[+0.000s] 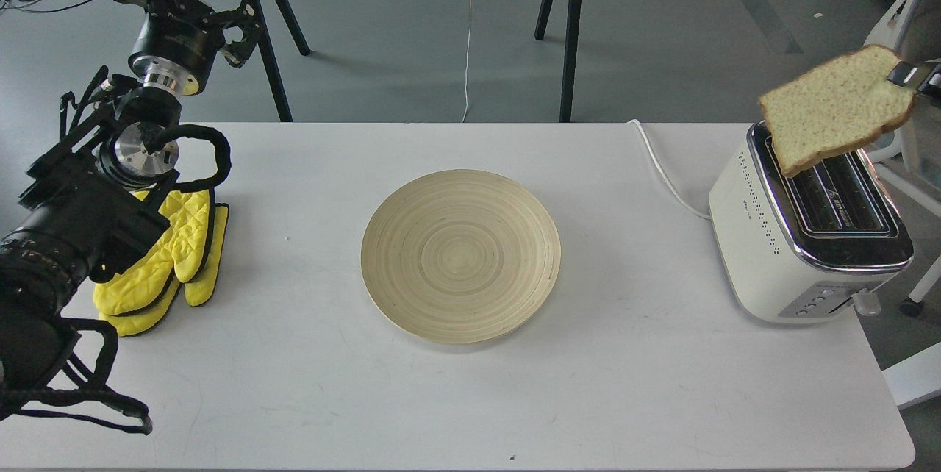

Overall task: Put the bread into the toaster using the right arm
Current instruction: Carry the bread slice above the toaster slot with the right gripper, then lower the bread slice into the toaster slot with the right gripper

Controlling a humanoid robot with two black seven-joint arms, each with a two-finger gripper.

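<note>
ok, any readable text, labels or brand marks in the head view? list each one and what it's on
None can be read.
toaster, chrome top between the slots: a small triangle sign with a line of print beside it, too blurred to read.
toaster, front panel beside the buttons: faint marks, too small to read.
bread, plate, yellow mitts: no text.

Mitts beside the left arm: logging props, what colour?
Bright yellow mitts, quilted, with black edging; clearest in the head view.
</note>
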